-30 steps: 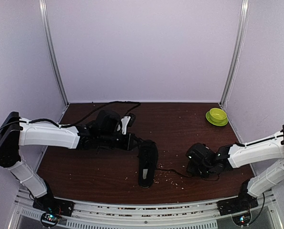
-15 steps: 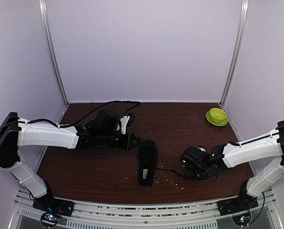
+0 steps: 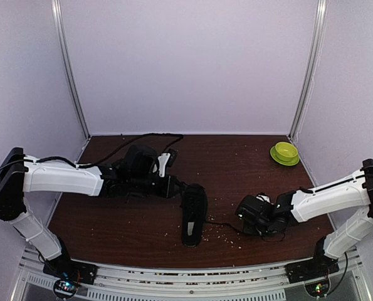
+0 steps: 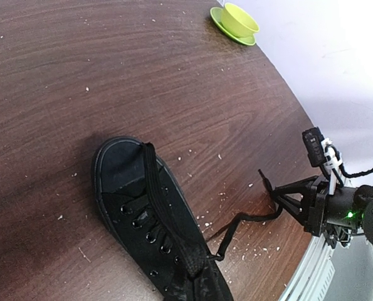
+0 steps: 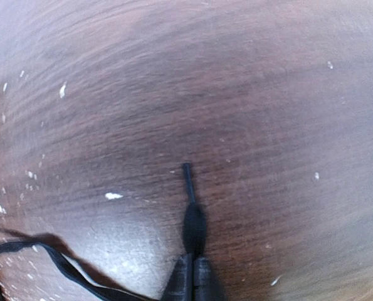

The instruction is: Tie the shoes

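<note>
The table [image 3: 236, 163] is dark wood, dusted with pale crumbs. The black sneaker [image 3: 194, 213] lies a little left of the middle, towards the near edge, lengthwise from far to near. The green bowl [image 3: 285, 152] sits well apart at the far right corner and is no hazard.

My left pincer [image 3: 183, 190] is at the sneaker's far end. Its jaws are hidden, so I cannot tell whether it is holding anything. If it is not, a tug from the right would likely drag this light shoe sideways instead of tightening anything.

My right pincer [image 5: 191, 273] is low over the wood to the right of the sneaker, jaws pressed together on the lace [image 5: 194, 226]. I grip it close to its end, and only a short stub and the aglet [image 5: 187, 172] poke out beyond my tips. That is my main worry, since a thin lace held so near its tip could slip free under a firm pull. The slack trailing back to the eyelets lies loose on the wood and could snag or twist as I carry it across.
</note>
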